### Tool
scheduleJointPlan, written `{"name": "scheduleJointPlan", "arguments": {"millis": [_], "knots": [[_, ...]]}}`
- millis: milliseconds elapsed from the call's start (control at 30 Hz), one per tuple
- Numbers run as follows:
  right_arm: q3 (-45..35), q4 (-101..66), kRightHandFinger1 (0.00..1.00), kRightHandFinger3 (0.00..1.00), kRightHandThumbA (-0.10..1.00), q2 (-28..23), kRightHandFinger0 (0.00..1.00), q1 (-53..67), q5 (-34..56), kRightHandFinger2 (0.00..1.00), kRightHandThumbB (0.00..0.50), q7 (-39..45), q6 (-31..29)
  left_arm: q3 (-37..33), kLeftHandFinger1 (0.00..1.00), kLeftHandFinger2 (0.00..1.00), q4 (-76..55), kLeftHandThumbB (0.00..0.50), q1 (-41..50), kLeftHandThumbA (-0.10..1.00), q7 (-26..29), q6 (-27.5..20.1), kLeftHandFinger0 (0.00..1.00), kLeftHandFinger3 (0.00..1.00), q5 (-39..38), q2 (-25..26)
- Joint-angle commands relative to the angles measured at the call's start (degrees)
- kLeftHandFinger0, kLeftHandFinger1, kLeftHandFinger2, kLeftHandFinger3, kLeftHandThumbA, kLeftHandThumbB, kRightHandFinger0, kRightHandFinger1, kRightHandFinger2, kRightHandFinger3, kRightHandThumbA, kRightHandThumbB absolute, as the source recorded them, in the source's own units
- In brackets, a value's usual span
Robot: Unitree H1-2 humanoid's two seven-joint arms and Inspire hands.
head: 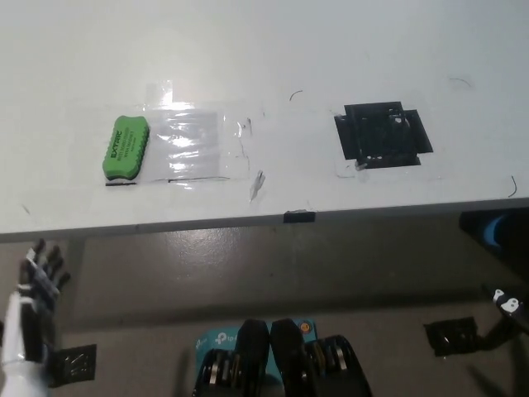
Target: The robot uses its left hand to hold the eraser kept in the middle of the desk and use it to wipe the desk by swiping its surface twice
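Eraser point(126, 148): green, oblong with rounded corners, dark lettering on its top face, a thin dark base edge showing at its near end. Lies flat on the worktop point(248, 50), up and ahead of the left hand point(37, 289), well apart from it and untouched.

Clear film patch point(198, 147): glossy, wrinkled, rectangular, taped flat just beside the eraser on the side away from the left hand's line.

Black tape square point(383, 135): matt, ragged-edged strips forming a rough block, far across the worktop from the left hand.

Worktop: white, smooth, with faint pen marks and scuffs; a small dark tab point(298, 217) on its near edge.

Left hand: white with dark fingers, below the worktop's near edge at the lower left, fingers spread apart, holding nothing.

Right hand point(506, 304): only a sliver shows at the right edge; finger state cannot be told.

Floor point(248, 265): grey-brown, dull, with black marker plates point(450, 335).
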Motion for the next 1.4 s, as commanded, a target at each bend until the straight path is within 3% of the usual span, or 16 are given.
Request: {"name": "scheduleJointPlan", "arguments": {"millis": [0, 100, 133, 200, 300, 367, 433, 533, 633, 700, 867, 900, 967, 1033, 1133, 1367], "knots": [[-0.52, -1.34, 1.0, 1.0, 1.0, -0.94, 1.0, -0.57, 0.2, 1.0, 0.311, -0.74, -2.14, 1.96, 1.0, 1.0, -13.41, 0.29, -4.7, 1.0, -0.68, 9.22, 1.0, 1.0, -1.87, 5.67], [-0.51, -1.52, 1.0, 1.0, 1.0, -1.2, 1.0, -0.52, 0.45, 1.0, 0.312, -0.41, -1.81, 4.46, 1.0, 1.0, -17.86, 0.324, -10.11, 1.0, -0.31, 14.98, 1.0, 1.0, -3.35, 10.27], [-0.67, -1.96, 1.0, 1.0, 1.0, -1.31, 1.0, -0.51, 0.66, 1.0, 0.32, -0.4, -1.12, 4.5, 1.0, 1.0, -17.24, 0.319, -11.57, 1.0, -0.7, 13.94, 1.0, 1.0, -1.76, 12.01], [-0.51, -2.19, 1.0, 1.0, 1.0, -1.53, 1.0, -0.39, 0.53, 1.0, 0.335, -0.19, -0.91, 5.23, 1.0, 1.0, -15.71, 0.373, -15.23, 1.0, -0.65, 15.88, 1.0, 1.0, -1.79, 14.43], [-0.51, -2.25, 1.0, 1.0, 1.0, -1.66, 1.0, -0.32, 0.16, 1.0, 0.35, -0.5, -0.89, 4.04, 1.0, 1.0, -12.74, 0.355, -19.89, 1.0, -0.76, 16.39, 1.0, 1.0, 0.5, 17.54], [-0.64, -2.01, 1.0, 1.0, 1.0, -1.58, 1.0, -0.42, 0.72, 1.0, 0.326, -0.38, -1.08, 1.76, 1.0, 1.0, -6.88, 0.249, -25.69, 1.0, -1.78, 15.36, 1.0, 1.0, 2.2, 20.48], [-0.68, -1.95, 1.0, 1.0, 1.0, -1.56, 1.0, -0.45, 0.75, 1.0, 0.323, -0.45, -1.01, 0.41, 1.0, 1.0, -3.4, 0.233, -27.92, 1.0, -2.17, 13.89, 1.0, 1.0, 3.17, 21.69], [-0.43, -2.03, 1.0, 1.0, 1.0, -1.77, 1.0, -0.47, 0.41, 1.0, 0.304, -0.33, -0.84, -4.87, 1.0, 1.0, 5.48, 0.275, -32.07, 1.0, -3.19, 12.73, 1.0, 1.0, 8.4, 24.84], [-0.45, -2.47, 1.0, 1.0, 1.0, -1.69, 1.0, -0.34, 0.07, 1.0, 0.297, -0.71, -0.42, -13.57, 1.0, 1.0, 16.88, 0.213, -37.06, 1.0, -6.04, 6.27, 1.0, 1.0, 15.54, 29.92], [-0.58, -2.34, 1.0, 1.0, 1.0, -1.64, 1.0, -0.38, 0.68, 1.0, 0.293, -0.41, -0.85, -18.68, 1.0, 1.0, 23.2, 0.298, -40.37, 1.0, -6.09, 2.94, 1.0, 1.0, 20.06, 32.28], [-0.37, -2.46, 1.0, 1.0, 1.0, -1.83, 1.0, -0.47, 0.21, 1.0, 0.312, -0.39, -0.93, -30.58, 1.0, 1.0, 31.51, 0.218, -47.06, 1.0, -5.66, -0.65, 1.0, 1.0, 33.09, 37.03], [-0.44, -2.62, 1.0, 1.0, 1.0, -1.71, 1.0, -0.47, 0.07, 1.0, 0.303, -0.65, -0.69, -36.14, 1.0, 1.0, 33.33, 0.2, -50.27, 1.0, -7.53, -1.11, 1.0, 1.0, 40.27, 38.99], [-0.54, -2.74, 1.0, 1.0, 1.0, -1.57, 1.0, -0.48, 0.14, 1.0, 0.305, -0.82, -0.29, -39.88, 1.0, 1.0, 36.07, 0.209, -52.52, 1.0, -5.97, -3.14, 1.0, 1.0, 44.78, 39.88], [-0.43, -2.14, 1.0, 1.0, 1.0, -1.93, 1.0, -0.57, 0.21, 1.0, 0.286, -0.39, -0.89, -47.78, 1.0, 1.0, 40.16, 0.291, -57.04, 1.0, -8.01, -4.37, 1.0, 1.0, 54.42, 41.52], [-0.42, -2.96, 1.0, 1.0, 1.0, -1.83, 1.0, 0.38, 0.17, 1.0, 0.269, -0.33, -0.35, -51.66, 1.0, 1.0, 41.31, 0.339, -58.43, 1.0, -8.89, -4.1, 1.0, 1.0, 57.82, 42.25], [-0.51, -3.32, 1.0, 1.0, 1.0, -2.3, 1.0, 0.76, -0.51, 1.0, 0.293, -0.5, -0.67, -58.39, 1.0, 1.0, 43.25, 0.386, -62.03, 1.0, -6.98, -1.25, 1.0, 1.0, 65.31, 42.51]]}}
